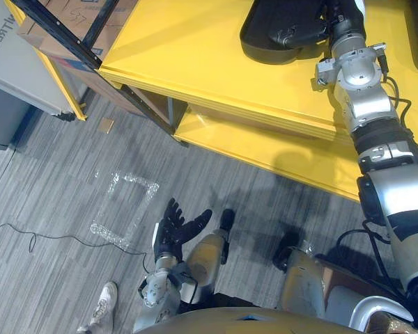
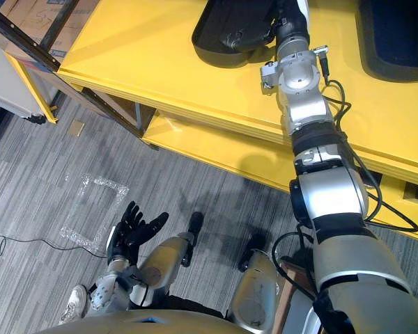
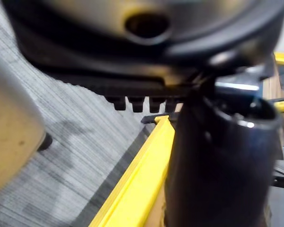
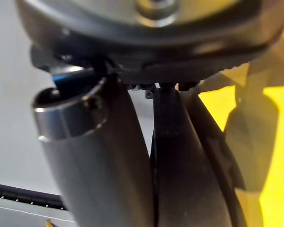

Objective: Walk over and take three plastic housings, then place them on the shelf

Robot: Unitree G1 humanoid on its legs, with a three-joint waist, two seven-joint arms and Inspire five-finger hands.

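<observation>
Clear film [image 1: 125,209]: lies flat on the grey carpet, left of the robot.
Left hand [image 1: 174,229]: hangs low over the floor, palm up, fingers spread loose and holding nothing.
Yellow shelf [image 1: 195,49]: top deck, with a lower deck beneath it.
Black housing [image 1: 279,31]: rests on the top deck.
Right hand [image 1: 343,15]: at the housing's right end, thumb and fingers spread open.
Second housing [image 2: 397,35]: on the deck, further right, apart.
</observation>
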